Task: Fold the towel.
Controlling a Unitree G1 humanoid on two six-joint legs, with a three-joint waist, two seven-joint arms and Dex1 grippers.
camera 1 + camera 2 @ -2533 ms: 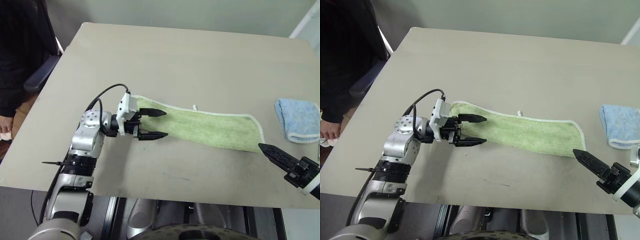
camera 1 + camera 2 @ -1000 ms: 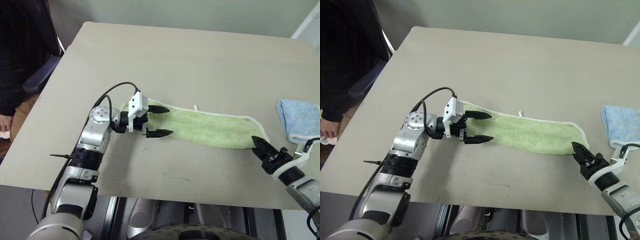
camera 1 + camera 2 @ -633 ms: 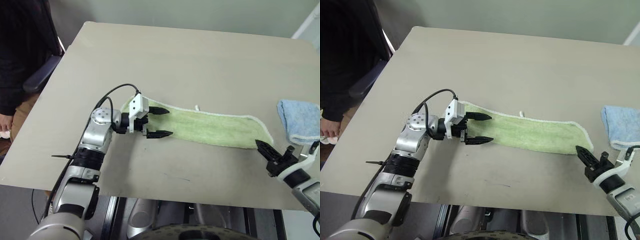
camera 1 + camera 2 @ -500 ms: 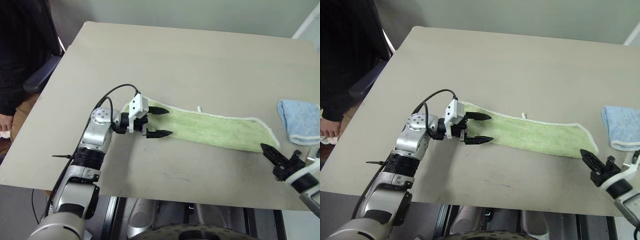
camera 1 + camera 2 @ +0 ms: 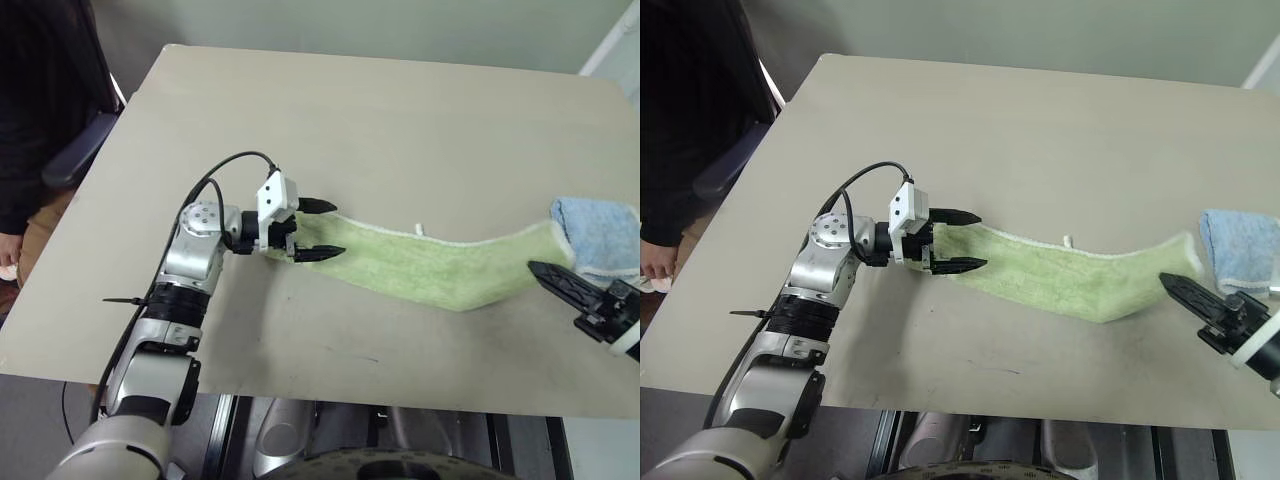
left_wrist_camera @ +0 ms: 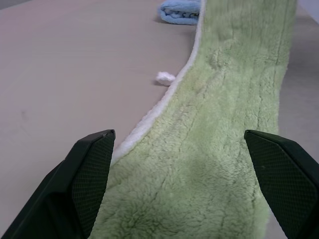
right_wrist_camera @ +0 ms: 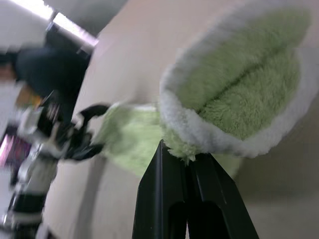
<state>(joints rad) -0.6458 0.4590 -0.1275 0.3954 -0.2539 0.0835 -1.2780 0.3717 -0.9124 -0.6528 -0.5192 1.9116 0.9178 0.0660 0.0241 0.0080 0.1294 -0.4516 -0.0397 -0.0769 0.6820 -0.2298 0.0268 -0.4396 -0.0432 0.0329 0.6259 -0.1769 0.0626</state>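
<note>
- Your right gripper point(image 7: 185, 158) at lower right pinches the towel point(image 5: 430, 267) by its right end, lifted off the table point(image 5: 380, 130).
- Your left gripper point(image 5: 318, 229) at centre left is spread wide over the towel's left end.
- The blue towel point(image 5: 598, 235) sits at the right edge.

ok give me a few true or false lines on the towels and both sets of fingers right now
1. The right gripper is shut on the light green terry cloth towel. True.
2. The left gripper fingers are clamped shut. False: they stand open, one on each side of the towel's end.
3. The small light blue towel lies on the green one's middle. False: it lies at its far right end.
4. The green towel's right end is lifted off the beige table. True.
</note>
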